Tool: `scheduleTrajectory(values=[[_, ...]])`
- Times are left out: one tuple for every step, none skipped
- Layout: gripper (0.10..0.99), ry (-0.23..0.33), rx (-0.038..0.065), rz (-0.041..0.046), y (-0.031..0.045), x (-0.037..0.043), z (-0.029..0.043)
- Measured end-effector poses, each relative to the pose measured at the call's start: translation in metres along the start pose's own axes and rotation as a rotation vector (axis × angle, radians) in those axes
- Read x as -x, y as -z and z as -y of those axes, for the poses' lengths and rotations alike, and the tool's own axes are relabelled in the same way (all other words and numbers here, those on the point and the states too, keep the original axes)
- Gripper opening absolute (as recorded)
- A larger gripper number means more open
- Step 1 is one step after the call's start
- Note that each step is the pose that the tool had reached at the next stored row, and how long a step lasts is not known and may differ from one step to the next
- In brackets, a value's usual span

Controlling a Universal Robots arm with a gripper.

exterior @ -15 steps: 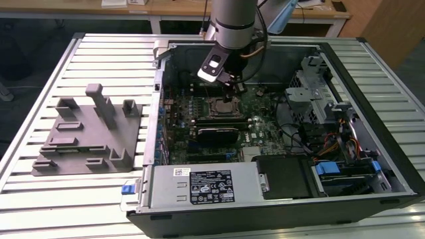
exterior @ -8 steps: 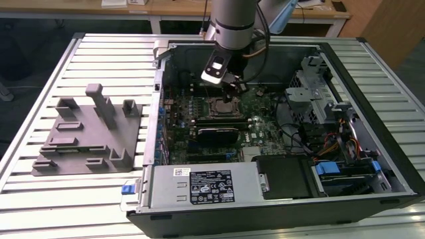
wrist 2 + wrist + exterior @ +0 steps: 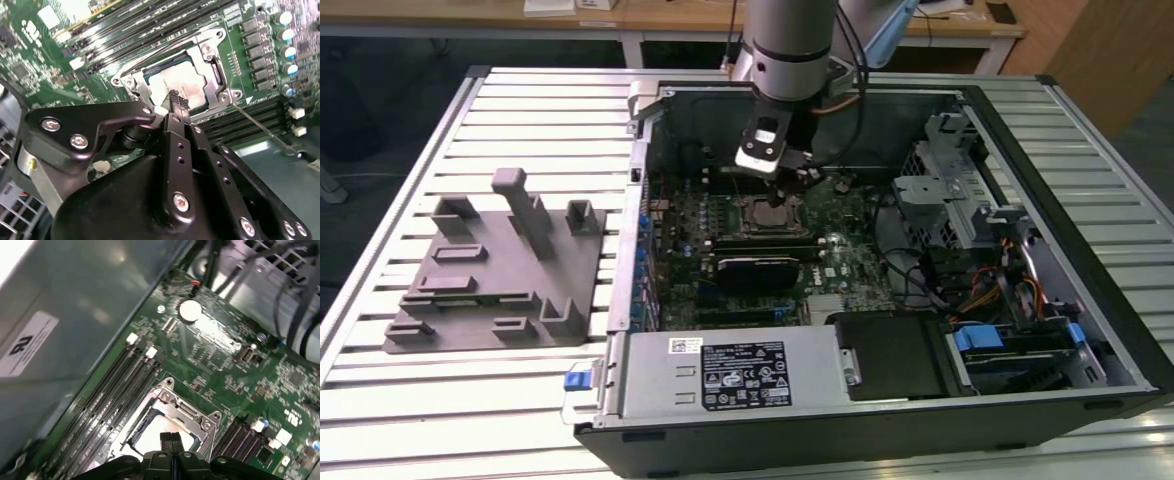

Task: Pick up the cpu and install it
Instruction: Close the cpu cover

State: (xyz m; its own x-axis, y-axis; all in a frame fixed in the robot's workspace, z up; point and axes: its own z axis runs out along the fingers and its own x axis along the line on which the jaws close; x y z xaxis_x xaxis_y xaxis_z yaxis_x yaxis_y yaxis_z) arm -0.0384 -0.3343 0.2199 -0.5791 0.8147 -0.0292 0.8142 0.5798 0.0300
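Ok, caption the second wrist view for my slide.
Closed jaws over the silver chip lying in the socket of the green motherboard.

The cpu (image 3: 185, 80) is showing a pale silver-grey top, the motherboard (image 3: 30, 75) is appearing green, the gripper (image 3: 176, 100) is looking black, and the large fixture (image 3: 480, 280) is looking plain grey.

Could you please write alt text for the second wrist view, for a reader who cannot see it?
The black gripper, its fingers shut together, has its tips at the silver-topped cpu, which lies inside the metal socket frame on the green motherboard. Dark memory slots run along both sides of the socket.
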Motion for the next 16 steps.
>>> scheduleTrajectory(values=[[0.106,0.02,0.001,-0.0006,-0.0002,0.0,0.0],[0.106,0.038,0.001,-0.0011,-0.0003,0.0,0.0],[0.106,0.056,0.002,-0.0016,-0.0004,0.0,0.0],[0.106,0.074,0.002,-0.0022,-0.0006,0.0,0.0],[0.106,0.092,0.003,-0.0028,-0.0007,0.0,0.0],[0.106,0.11,0.003,-0.0033,-0.0009,0.0,0.0],[0.106,0.128,0.004,-0.0038,-0.001,0.0,0.0],[0.106,0.146,0.004,-0.0044,-0.0012,0.0,0.0],[0.106,0.164,0.005,-0.0049,-0.0013,0.0,0.0],[0.106,0.183,0.005,-0.0055,-0.0015,-0.0001,0.0],[0.106,0.202,0.006,-0.0061,-0.0016,-0.0001,0.0],[0.106,0.219,0.006,-0.0066,-0.0018,-0.0001,0.0],[0.106,0.238,0.007,-0.0071,-0.0019,-0.0001,0.0],[0.106,0.255,0.007,-0.0077,-0.002,-0.0001,0.0001],[0.106,0.273,0.008,-0.0082,-0.0022,-0.0001,0.0001],[0.106,0.291,0.009,-0.0087,-0.0023,-0.0001,0.0001]])
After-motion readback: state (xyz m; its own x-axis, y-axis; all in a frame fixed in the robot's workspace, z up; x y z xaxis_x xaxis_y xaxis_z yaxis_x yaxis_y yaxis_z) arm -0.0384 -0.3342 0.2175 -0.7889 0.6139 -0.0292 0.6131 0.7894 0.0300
